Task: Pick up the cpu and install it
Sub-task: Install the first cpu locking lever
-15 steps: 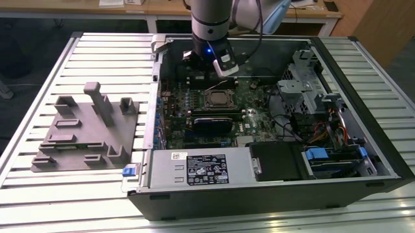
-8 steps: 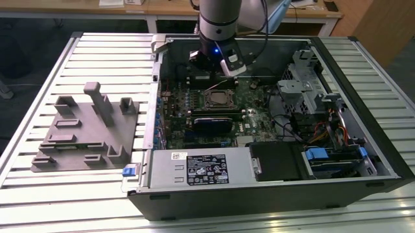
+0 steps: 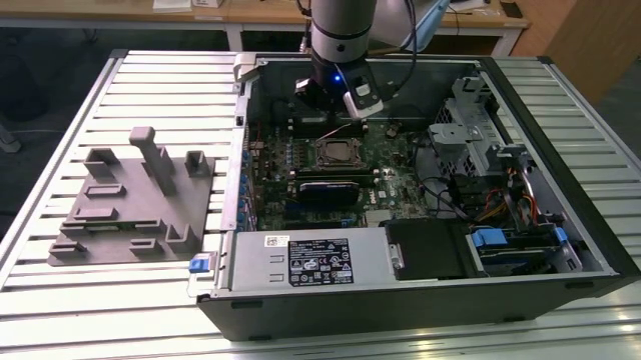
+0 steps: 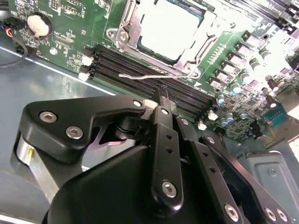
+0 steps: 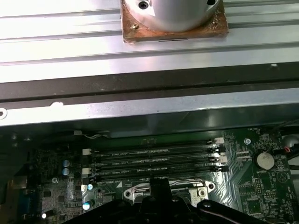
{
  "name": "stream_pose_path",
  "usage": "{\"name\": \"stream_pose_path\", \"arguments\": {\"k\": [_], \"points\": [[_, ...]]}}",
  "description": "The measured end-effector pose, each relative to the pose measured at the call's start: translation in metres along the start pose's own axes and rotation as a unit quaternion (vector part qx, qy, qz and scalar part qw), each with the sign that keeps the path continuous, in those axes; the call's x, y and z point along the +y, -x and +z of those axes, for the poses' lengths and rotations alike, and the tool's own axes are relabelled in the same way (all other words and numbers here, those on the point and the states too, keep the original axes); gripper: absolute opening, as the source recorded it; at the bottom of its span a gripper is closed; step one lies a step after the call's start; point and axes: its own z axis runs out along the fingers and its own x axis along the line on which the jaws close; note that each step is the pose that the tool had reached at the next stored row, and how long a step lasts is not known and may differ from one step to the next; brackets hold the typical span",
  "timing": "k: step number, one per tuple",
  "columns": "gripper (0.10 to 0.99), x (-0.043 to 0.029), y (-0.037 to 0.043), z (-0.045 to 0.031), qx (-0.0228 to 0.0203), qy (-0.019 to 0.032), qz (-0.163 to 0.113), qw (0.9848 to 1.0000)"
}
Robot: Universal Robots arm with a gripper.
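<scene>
The cpu [image 4: 170, 28] shows its pale silvery top inside the metal-framed socket [image 4: 126, 35] on the green motherboard, with the thin wire lever [image 4: 149, 74] sticking out from the socket's corner over the memory slots. In the exterior view the socket [image 3: 331, 154] sits mid-board in the open computer case. My gripper [image 4: 162, 93] hangs just above the black memory slots [image 4: 140, 81] beside the socket. Its fingers are shut together with nothing between them. In the first wrist view the gripper [image 5: 159, 183] tip stands over the socket's frame [image 5: 168, 190], below the memory slots [image 5: 154, 161].
A grey plastic fixture [image 3: 130, 199] with upright posts rests on the slatted table at the exterior view's left. Case walls [image 3: 240, 150] surround the board. A power supply [image 3: 311, 259] lies at the front, drive bays and cables [image 3: 491, 172] at the exterior view's right.
</scene>
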Motion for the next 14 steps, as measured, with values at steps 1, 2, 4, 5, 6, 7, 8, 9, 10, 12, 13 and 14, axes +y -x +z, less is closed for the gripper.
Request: {"name": "stream_pose_path", "arguments": {"k": [1,2,4,5,6,7,8,9,10,12,13,14], "points": [[0.106,0.0000,0.0000,0.0001,-0.0026,-0.0002,0.000,1.0000],[0.106,0.0000,0.0000,0.0002,-0.0071,-0.0017,0.001,1.0000],[0.106,-0.0001,0.0000,0.0006,-0.0179,-0.0059,0.004,0.9998],[0.106,-0.0002,0.0000,0.0009,-0.0225,-0.0071,0.006,0.9997],[0.106,-0.0004,0.0000,0.0015,-0.0258,-0.0077,0.007,0.9996],[0.106,-0.0006,0.0000,0.0025,-0.0279,-0.0080,0.009,0.9995],[0.106,-0.0010,0.0000,0.0038,-0.0285,-0.0082,0.010,0.9995],[0.106,-0.0013,0.0000,0.0051,-0.0289,-0.0084,0.011,0.9995],[0.106,-0.0016,-0.0001,0.0062,-0.0292,-0.0087,0.012,0.9995],[0.106,-0.0021,-0.0001,0.0080,-0.0301,-0.0109,0.014,0.9994],[0.106,-0.0022,-0.0001,0.0085,-0.0307,-0.0132,0.015,0.9993],[0.106,-0.0023,-0.0001,0.0091,-0.0312,-0.0154,0.016,0.9993]]}}
